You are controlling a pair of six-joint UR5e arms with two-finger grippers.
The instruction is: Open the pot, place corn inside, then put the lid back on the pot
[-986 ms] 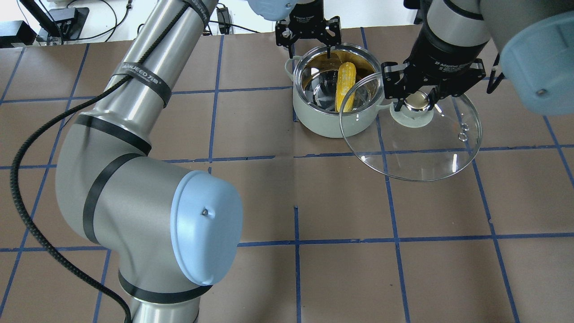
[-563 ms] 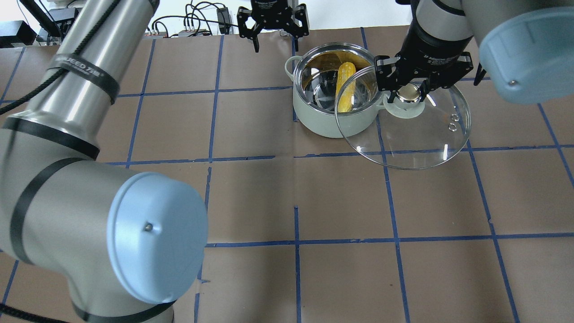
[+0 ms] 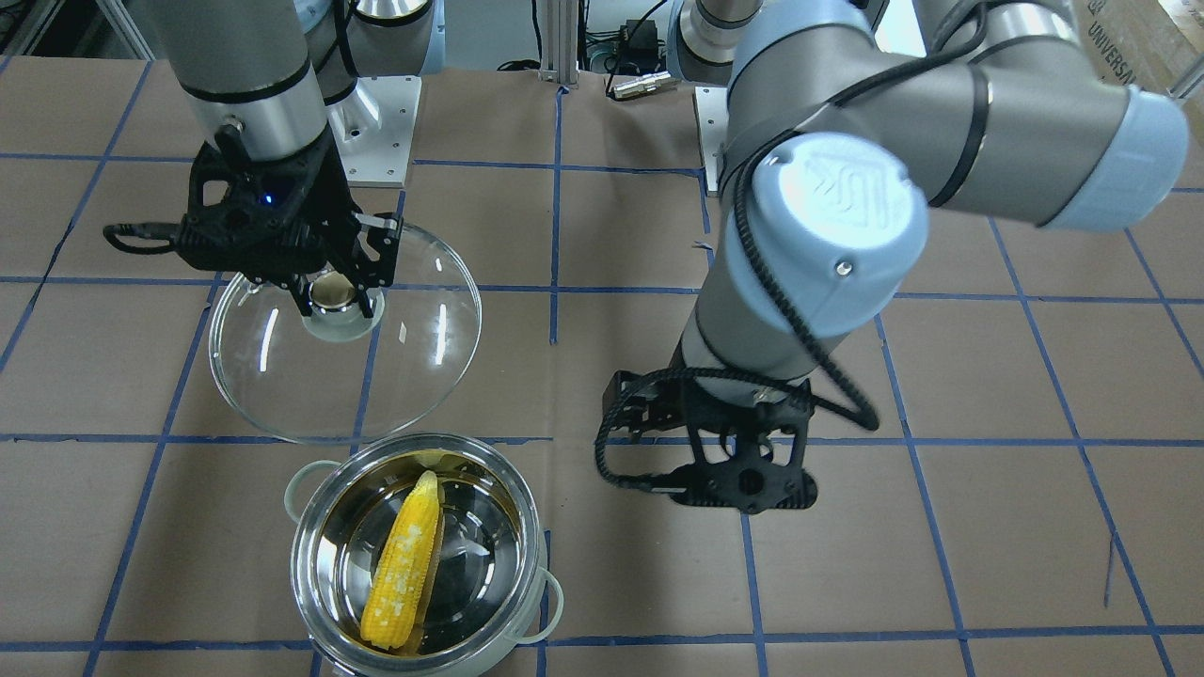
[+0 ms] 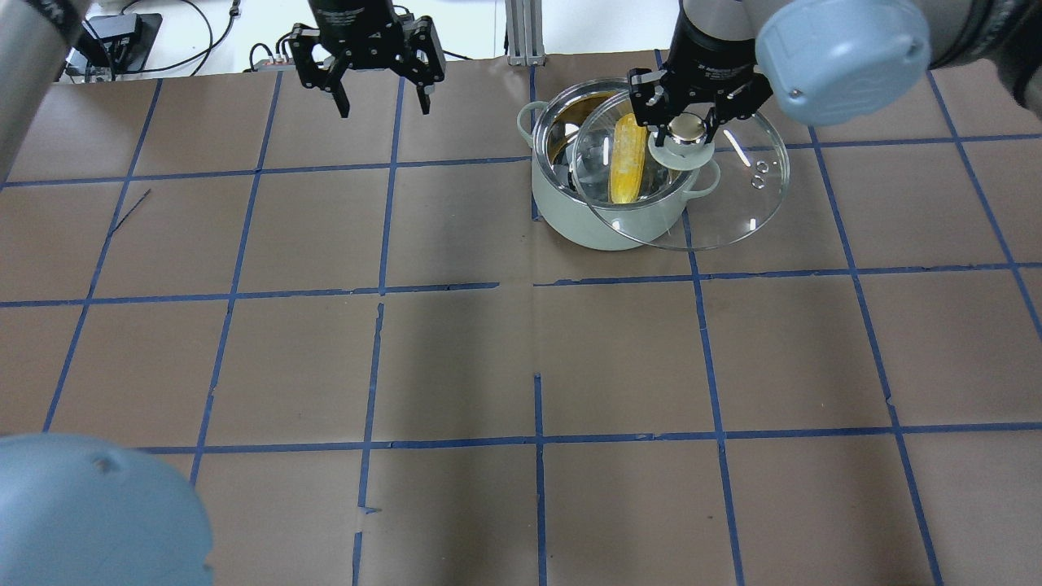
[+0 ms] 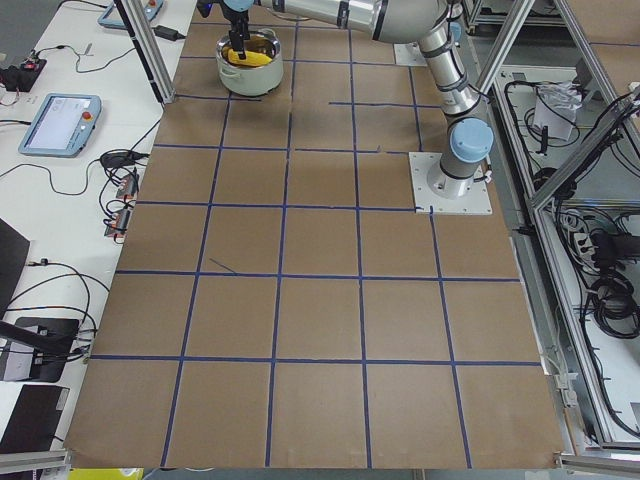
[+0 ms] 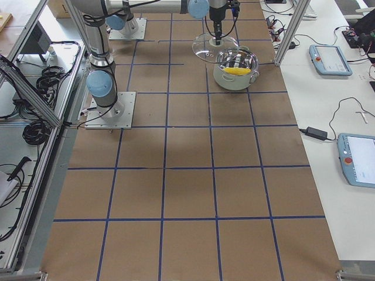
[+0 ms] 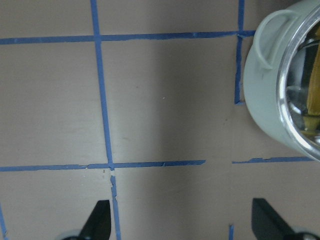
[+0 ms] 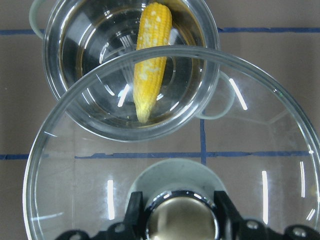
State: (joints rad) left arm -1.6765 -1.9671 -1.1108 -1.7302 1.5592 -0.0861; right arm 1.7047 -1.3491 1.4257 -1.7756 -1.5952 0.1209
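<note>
The pot [image 4: 582, 228] stands open at the table's far side, right of the centre line. The corn [image 4: 627, 159] lies inside it, also in the front view [image 3: 404, 564] and the right wrist view [image 8: 150, 60]. My right gripper [image 4: 689, 130] is shut on the gold-topped knob of the lid [image 4: 733, 203] and holds it in the air. The lid overlaps the pot's right half and sits off-centre from it. The lid also shows in the front view [image 3: 423, 329]. My left gripper [image 4: 379, 91] is open and empty, well to the pot's left, and the pot [image 7: 262, 100] shows in the left wrist view.
The table is covered in brown paper with a blue tape grid. My left arm's elbow joint [image 4: 89, 513] fills the near left corner. An aluminium post [image 4: 521, 32] and cables stand just past the far edge behind the pot.
My left gripper has drawn back from above the pot to the left. My right gripper has carried the lid left, so it now overlaps more of the pot.
</note>
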